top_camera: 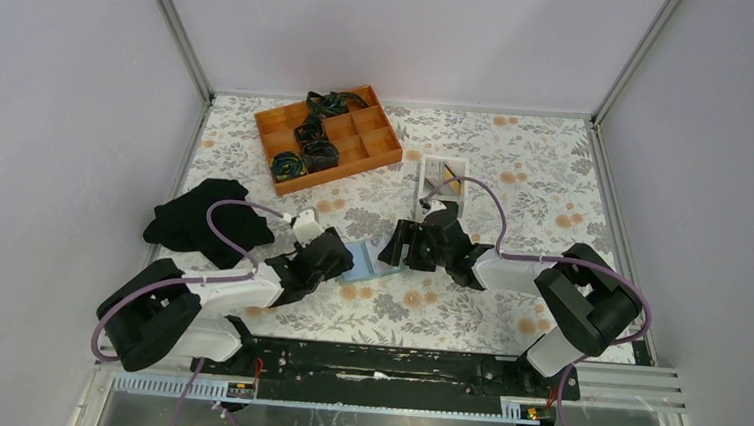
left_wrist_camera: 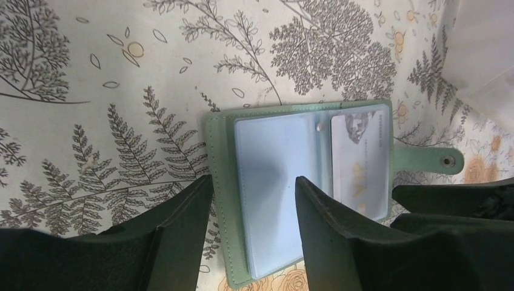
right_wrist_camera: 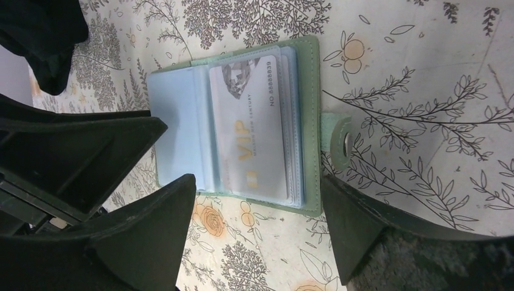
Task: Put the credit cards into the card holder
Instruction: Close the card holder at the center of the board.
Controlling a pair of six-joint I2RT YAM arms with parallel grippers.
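Observation:
The sage-green card holder lies open and flat on the flowered table, snap tab out to one side. A silver VIP credit card sits in its right-hand clear sleeve; the left sleeve looks empty. My left gripper is open, one finger just outside the holder's left edge and the other over the left sleeve. My right gripper is wide open at the holder's opposite side, its fingers flanking the right half and gripping nothing.
A white tray stands behind the right gripper, its contents too small to make out. An orange compartment box with dark bundles sits at the back left. A black cloth lies beside the left arm.

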